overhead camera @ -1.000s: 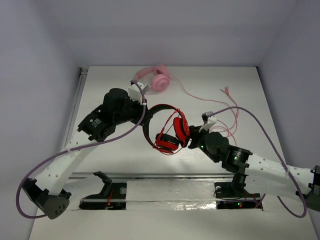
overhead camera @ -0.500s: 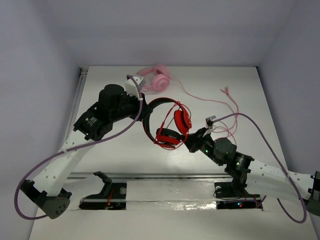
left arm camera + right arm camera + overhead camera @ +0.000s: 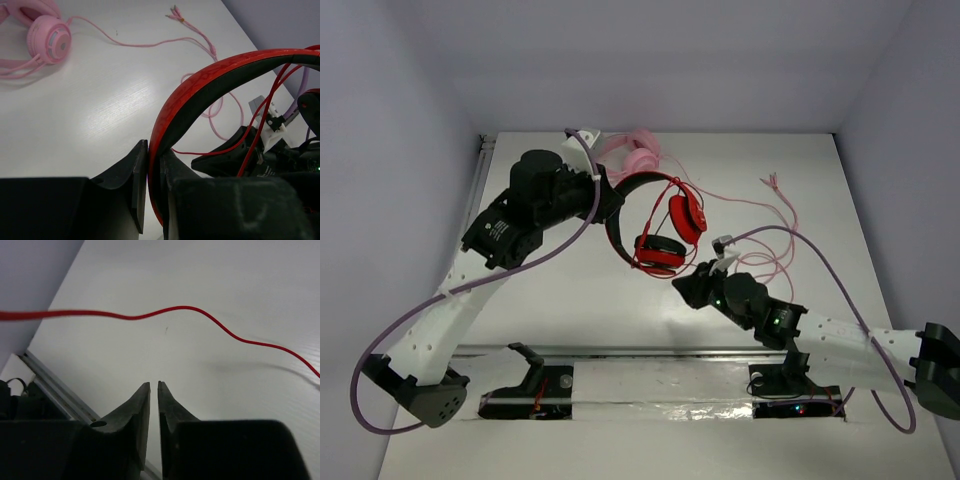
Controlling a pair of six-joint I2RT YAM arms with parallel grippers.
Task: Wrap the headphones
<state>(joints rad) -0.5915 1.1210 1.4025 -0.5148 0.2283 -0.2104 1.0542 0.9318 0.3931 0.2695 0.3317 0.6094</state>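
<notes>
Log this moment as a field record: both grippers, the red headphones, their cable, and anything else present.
red headphones: clamped at the headband by left gripper
left gripper: shut on red headphones
right gripper: shut, nothing seen in it
red cable: loose, crossing ahead of right gripper
pink headphones: lying on the table, far side

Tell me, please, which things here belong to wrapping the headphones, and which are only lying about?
For the job:
- red headphones, held in the left gripper
- red cable, hanging loose
- right gripper, shut on nothing

Lying about:
- pink headphones
- pink cable
</notes>
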